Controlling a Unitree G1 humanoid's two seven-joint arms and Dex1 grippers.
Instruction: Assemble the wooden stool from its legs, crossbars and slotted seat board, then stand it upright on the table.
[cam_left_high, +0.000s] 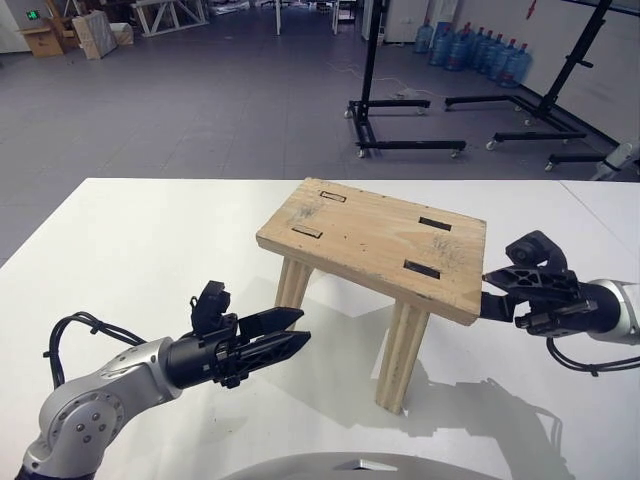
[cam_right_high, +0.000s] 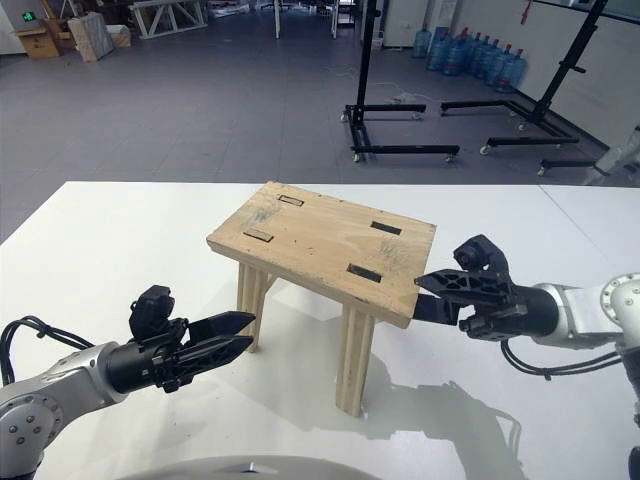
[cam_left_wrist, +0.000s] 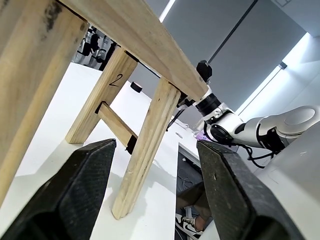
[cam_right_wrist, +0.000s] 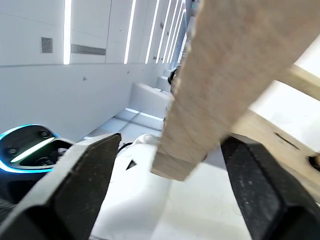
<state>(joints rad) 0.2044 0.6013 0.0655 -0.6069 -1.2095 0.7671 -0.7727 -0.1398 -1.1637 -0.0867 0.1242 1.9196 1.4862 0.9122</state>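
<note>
The wooden stool stands upright on the white table (cam_left_high: 140, 250), its slotted seat board (cam_left_high: 370, 240) on top. Under it show the near leg (cam_left_high: 400, 350), the left leg (cam_left_high: 292, 285) and a crossbar (cam_left_wrist: 116, 125). My left gripper (cam_left_high: 298, 328) is open, well above the table, its fingertips just short of the left leg and pointing under the seat. My right gripper (cam_left_high: 487, 295) is open at the seat's right front corner (cam_right_wrist: 215, 90), which sits between its spread fingers (cam_right_wrist: 85, 185) without touching them.
The table's far edge runs just behind the stool. Beyond it on the grey floor stand black wheeled frames (cam_left_high: 410, 110) and a row of blue water bottles (cam_left_high: 480, 45). Bare tabletop lies left of the stool.
</note>
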